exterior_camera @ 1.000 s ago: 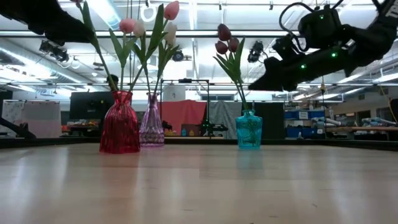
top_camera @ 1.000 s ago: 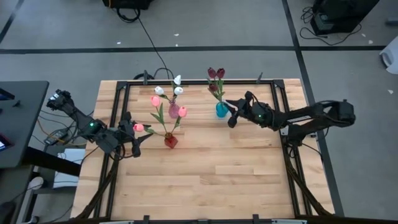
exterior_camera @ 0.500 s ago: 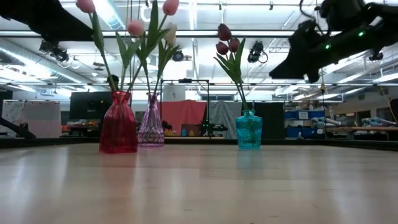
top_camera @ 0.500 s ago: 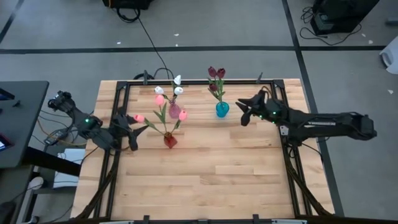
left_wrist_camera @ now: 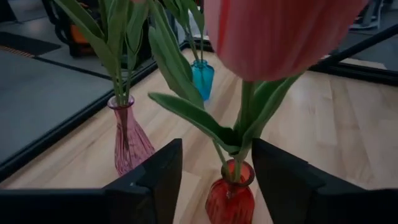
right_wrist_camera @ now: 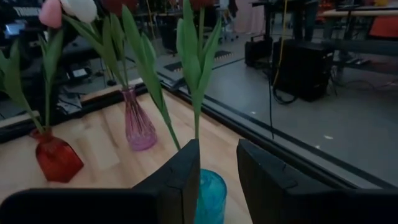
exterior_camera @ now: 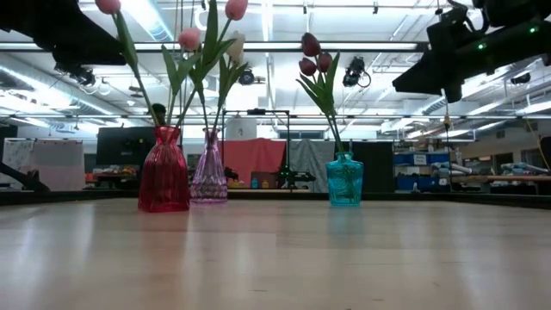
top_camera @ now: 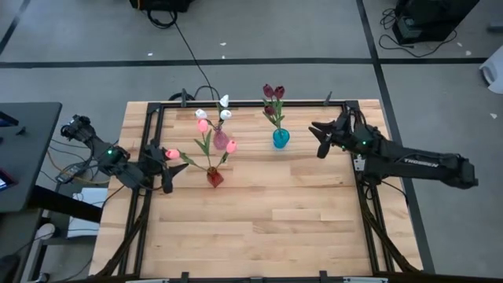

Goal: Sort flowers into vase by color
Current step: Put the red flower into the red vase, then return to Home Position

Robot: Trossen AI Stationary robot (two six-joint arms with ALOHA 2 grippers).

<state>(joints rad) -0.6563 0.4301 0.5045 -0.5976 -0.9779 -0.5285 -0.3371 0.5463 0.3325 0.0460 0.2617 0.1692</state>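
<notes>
Between the left gripper's [left_wrist_camera: 214,180] parted dark fingers [left_wrist_camera: 149,180] stands a red vase [left_wrist_camera: 228,198] holding a green stem and a big pink tulip head [left_wrist_camera: 273,34]. A pink vase [left_wrist_camera: 129,137] is beside it, a blue vase [left_wrist_camera: 202,78] farther off on the table [left_wrist_camera: 348,124].

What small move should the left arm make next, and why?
Probably draw the left gripper straight back from the red vase: its jaws stand open, and the pink tulip just before it already has its stem in that vase.
</notes>
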